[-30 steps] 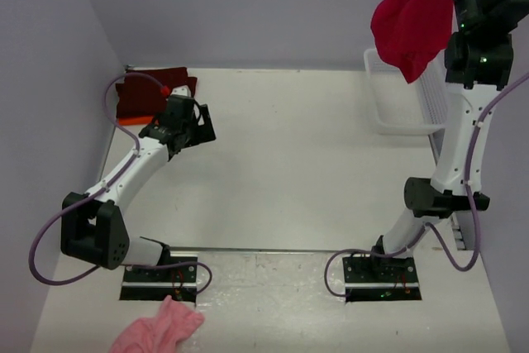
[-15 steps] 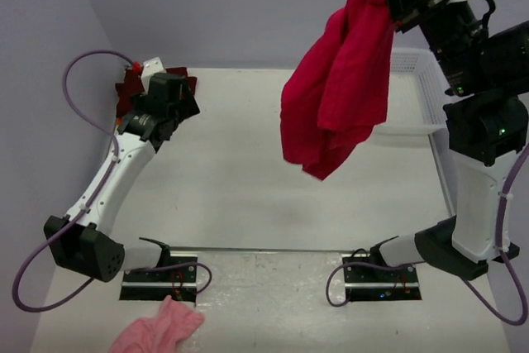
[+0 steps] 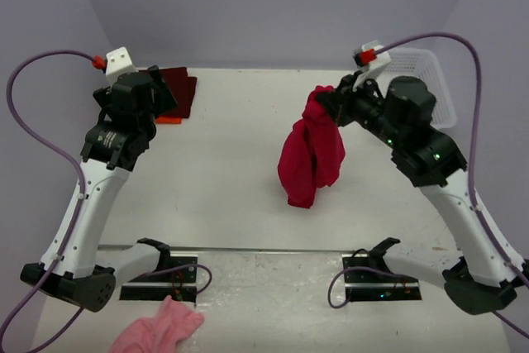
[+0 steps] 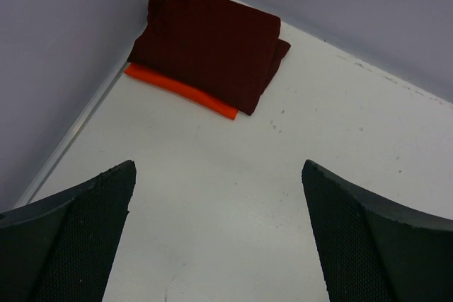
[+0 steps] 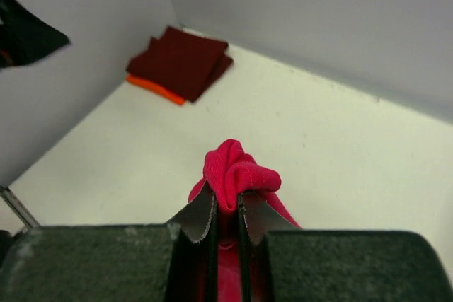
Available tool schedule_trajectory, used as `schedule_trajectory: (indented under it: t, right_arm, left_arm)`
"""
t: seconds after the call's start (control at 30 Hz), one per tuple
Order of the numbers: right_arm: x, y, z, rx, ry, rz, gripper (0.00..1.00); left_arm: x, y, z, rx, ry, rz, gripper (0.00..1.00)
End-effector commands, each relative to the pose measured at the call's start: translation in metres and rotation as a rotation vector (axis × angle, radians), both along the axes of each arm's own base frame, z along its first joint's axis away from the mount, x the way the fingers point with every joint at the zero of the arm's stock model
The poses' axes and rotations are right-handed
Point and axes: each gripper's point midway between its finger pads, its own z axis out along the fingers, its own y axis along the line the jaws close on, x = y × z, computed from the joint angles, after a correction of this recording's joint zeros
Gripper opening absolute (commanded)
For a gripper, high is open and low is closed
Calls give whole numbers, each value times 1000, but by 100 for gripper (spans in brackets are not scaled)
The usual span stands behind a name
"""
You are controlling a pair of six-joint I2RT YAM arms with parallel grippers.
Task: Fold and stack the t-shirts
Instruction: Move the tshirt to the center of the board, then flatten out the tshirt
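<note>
Laying-out step: red t-shirt (image 3: 312, 155) pinched in right gripper (image 5: 226, 206); nothing in wide-spread left gripper (image 4: 218, 175). Next, likely: lowering onto table (image 3: 231, 163), spreading flat.

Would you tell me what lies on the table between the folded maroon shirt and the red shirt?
Only bare table separates the maroon shirt from the red shirt, in the top view.
</note>
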Motion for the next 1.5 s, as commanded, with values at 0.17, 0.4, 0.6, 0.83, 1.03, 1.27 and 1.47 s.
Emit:
schedule_trajectory:
  t: [0.17, 0.4, 0.6, 0.83, 1.03, 1.27, 1.47]
  right_arm:
    - [177, -4, -130, -243, 221, -371, 78]
    - [219, -23, -71, -185, 240, -477, 99]
    - [165, -62, -75, -176, 273, -577, 99]
    - [86, -143, -71, -42, 287, -684, 89]
    - [60, -140, -118, -33, 383, -638, 88]
    - [43, -110, -165, 40, 516, -502, 82]
    - [33, -98, -221, 20, 639, -445, 78]
  left_arm:
    - [3, -7, -18, 36, 49, -58, 100]
    - [18, -112, -82, -104, 180, -619, 91]
    - [-3, -194, -124, -177, 295, -931, 86]
    - [-44, -259, -172, -172, 429, -1040, 79]
    - [-65, -321, -215, -135, 533, -1068, 81]
    - [-29, -361, -231, 27, 554, -953, 80]
    - [1, -347, -244, 103, 576, -865, 80]
